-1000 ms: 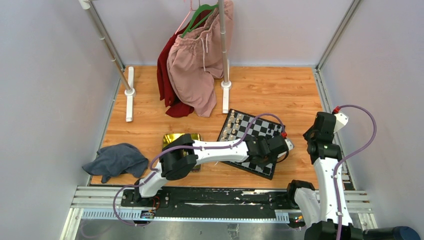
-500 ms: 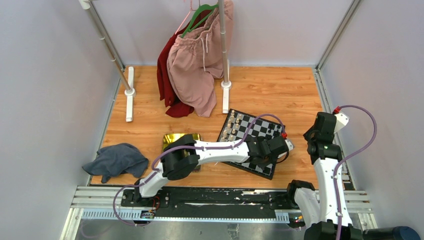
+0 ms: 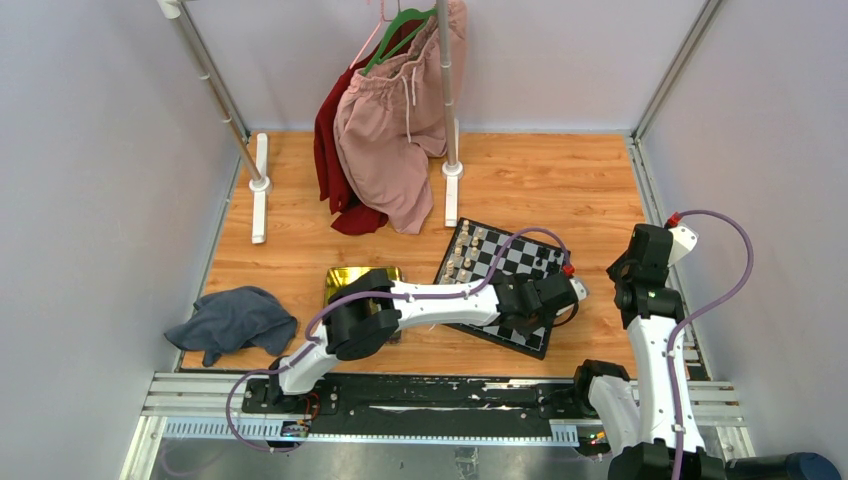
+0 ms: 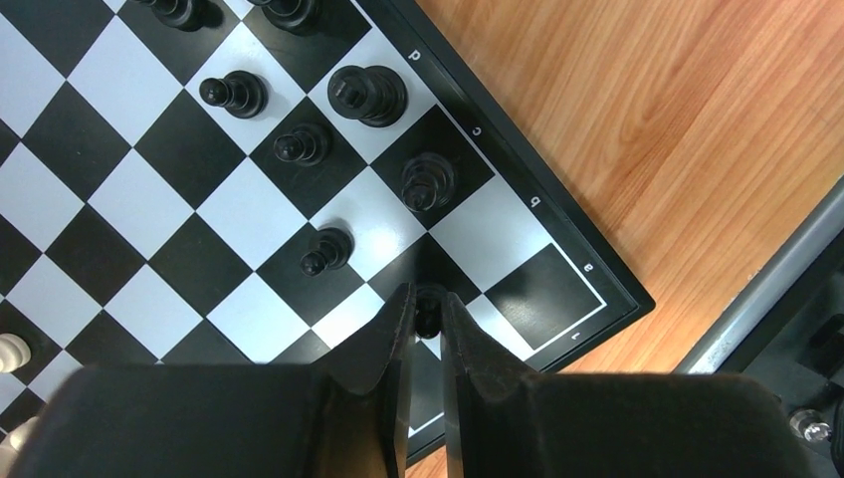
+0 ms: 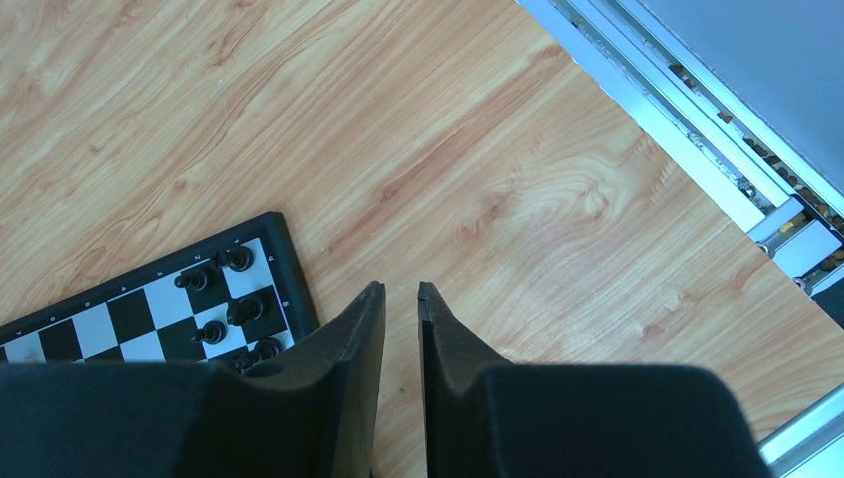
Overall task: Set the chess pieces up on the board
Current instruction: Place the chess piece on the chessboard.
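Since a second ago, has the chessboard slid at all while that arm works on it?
No. Overhead, the chessboard keeps its far corner just beside the near end of the clothes rack's white foot, at the same tilt.

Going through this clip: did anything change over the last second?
Very little. The left arm shifted its elbow slightly rightward, toward the board. Its fingers are closed around a black piece near the board's corner; no pick-up or release is visible. The right arm, tray, cloth and hanging clothes stayed put.
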`<state>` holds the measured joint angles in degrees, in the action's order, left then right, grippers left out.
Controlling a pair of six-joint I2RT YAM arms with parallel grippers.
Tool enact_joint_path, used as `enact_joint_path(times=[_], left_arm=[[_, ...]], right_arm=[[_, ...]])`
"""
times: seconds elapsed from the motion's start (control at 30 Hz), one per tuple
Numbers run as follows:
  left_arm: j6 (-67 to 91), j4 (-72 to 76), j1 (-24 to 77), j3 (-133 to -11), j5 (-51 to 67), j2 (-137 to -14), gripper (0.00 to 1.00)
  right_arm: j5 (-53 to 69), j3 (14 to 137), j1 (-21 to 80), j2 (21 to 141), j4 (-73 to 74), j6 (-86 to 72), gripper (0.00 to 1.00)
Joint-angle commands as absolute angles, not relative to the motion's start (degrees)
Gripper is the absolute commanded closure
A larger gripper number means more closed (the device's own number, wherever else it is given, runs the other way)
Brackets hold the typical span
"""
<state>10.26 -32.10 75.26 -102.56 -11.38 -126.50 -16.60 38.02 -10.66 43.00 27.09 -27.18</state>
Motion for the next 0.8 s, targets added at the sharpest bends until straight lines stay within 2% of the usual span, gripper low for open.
enact_joint_path(times=[0.0, 0.07, 0.2, 0.3, 0.37, 0.53, 0.77], left_arm=[[10.2, -31.5, 75.9, -103.0, -12.4, -127.8, 0.81], [10.2, -31.5, 75.9, -103.0, -12.7, -127.9, 0.81], [10.3, -31.5, 75.8, -102.8, -13.0, -128.0, 0.7], [10.4, -31.5, 75.8, -102.6, -13.2, -128.0, 0.69], [10.4, -31.5, 75.8, -102.7, -13.4, -127.9, 0.65], [10.4, -31.8, 75.8, -102.8, -14.4, -127.0, 0.61], [10.2, -33.7, 75.8, -103.0, -15.5, -125.0, 0.6]], right_arm=[[-17.8, 38.3, -11.2, 43.1, 28.3, -26.4, 0.77], [-17.9, 38.3, -11.2, 43.2, 28.3, -26.4, 0.77], [-17.8, 38.3, -11.2, 43.2, 28.3, -26.2, 0.77], [-17.7, 38.3, -11.2, 43.2, 28.3, -26.2, 0.77], [-17.5, 38.2, -11.2, 43.3, 28.2, -26.2, 0.77], [-17.3, 38.1, -11.2, 43.3, 28.0, -26.4, 0.77], [-17.1, 38.2, -11.2, 43.3, 28.0, -26.4, 0.77]])
